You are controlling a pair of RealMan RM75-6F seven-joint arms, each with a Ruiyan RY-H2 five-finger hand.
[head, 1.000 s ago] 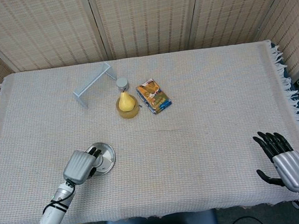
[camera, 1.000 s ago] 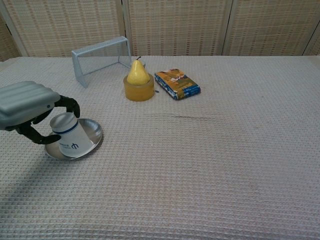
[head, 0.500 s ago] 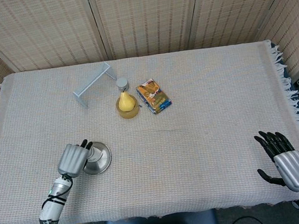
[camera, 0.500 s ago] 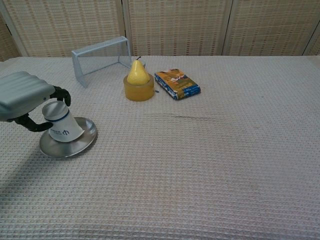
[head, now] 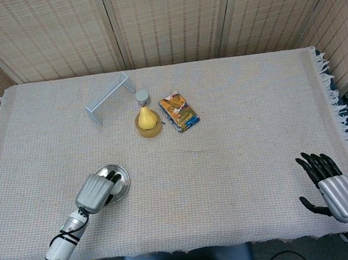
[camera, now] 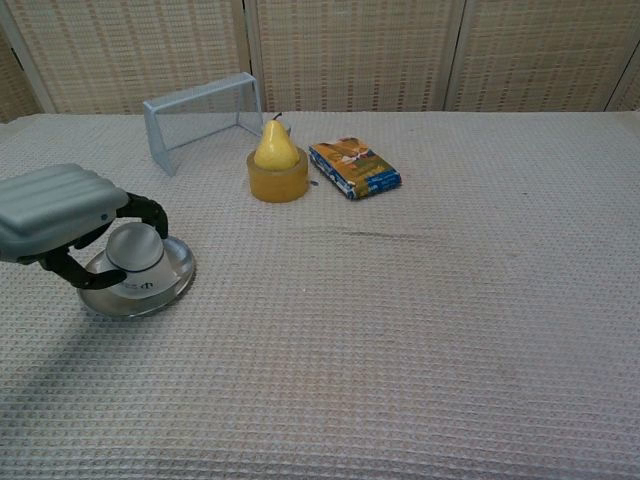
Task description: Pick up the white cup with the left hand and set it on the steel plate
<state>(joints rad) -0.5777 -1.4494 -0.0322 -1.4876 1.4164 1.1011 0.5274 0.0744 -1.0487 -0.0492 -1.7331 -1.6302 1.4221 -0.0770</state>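
The white cup (camera: 135,250) with a blue band stands tilted on the steel plate (camera: 176,271) at the near left of the table, its round end facing up. My left hand (camera: 58,208) reaches over it from the left, fingers and thumb curled around its sides. In the head view the left hand (head: 95,191) covers the cup, and only the plate (head: 121,177) shows past it. My right hand (head: 331,188) rests at the near right corner with fingers apart and nothing in it; the chest view does not show it.
A pear on a yellow holder (camera: 277,160), a snack packet (camera: 354,167) and a metal frame (camera: 200,112) sit mid-table toward the back. A small metal cylinder (head: 141,96) stands behind the pear. The cloth's fringed edge (head: 344,122) runs along the right.
The cup was tilted in my left hand half a second ago and is still tilted now. The left hand is still around it. The right hand has not moved.
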